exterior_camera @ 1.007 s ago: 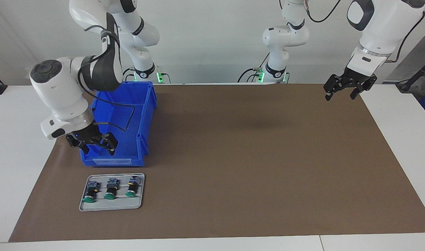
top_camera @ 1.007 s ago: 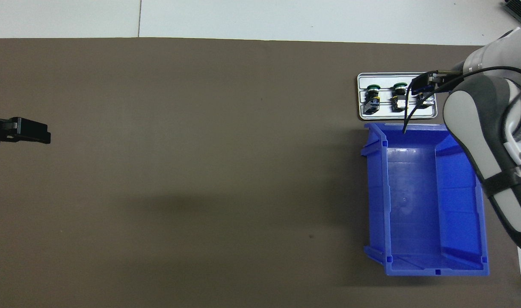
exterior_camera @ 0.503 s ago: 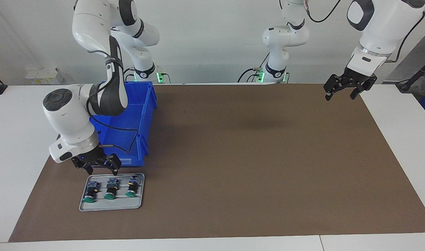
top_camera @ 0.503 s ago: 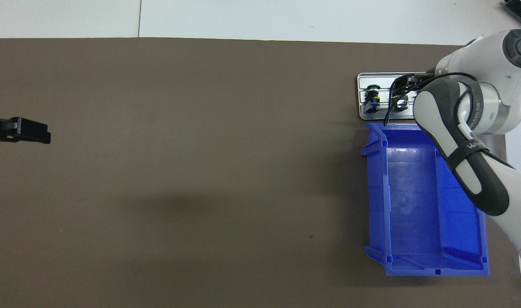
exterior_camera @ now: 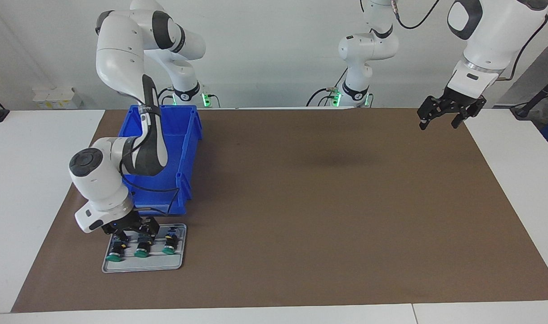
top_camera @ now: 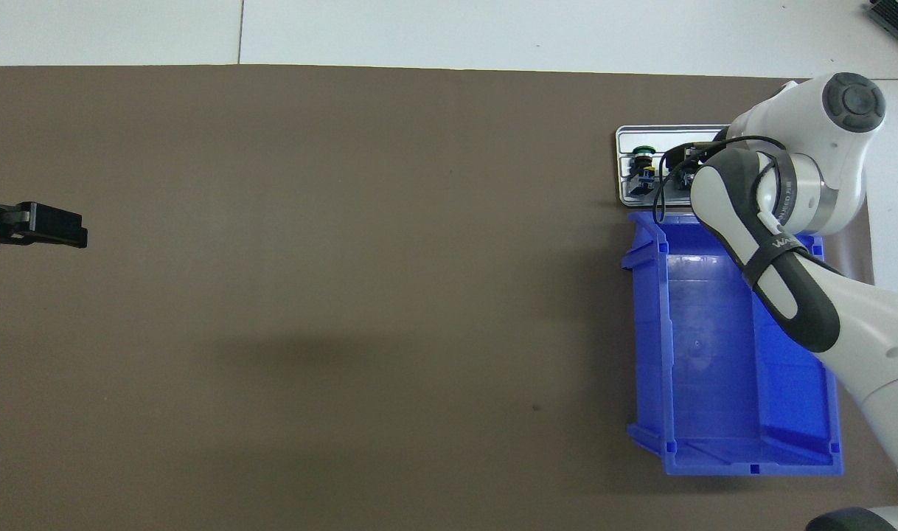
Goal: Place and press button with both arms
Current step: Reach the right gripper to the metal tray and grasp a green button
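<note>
So the right gripper (exterior_camera: 131,230) is down low over the grey tray (exterior_camera: 143,265), jaws spread apart just above the terminal ends of the buttons, nothing clamped. Three green-capped buttons lie in a row on that tray; the middle button (exterior_camera: 141,250) sits right under the jaws. The blue bin (exterior_camera: 184,148) is just beside the tray, nearer the robots. The left gripper (exterior_camera: 442,118) waits up over the brown mat (exterior_camera: 323,202) at the other end of the worktop, jaws apart, empty.

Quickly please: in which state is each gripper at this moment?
Left gripper: open, empty, waiting above the mat's edge at the left arm's end.
Right gripper: open, low over the buttons on the tray, holding nothing yet.
</note>
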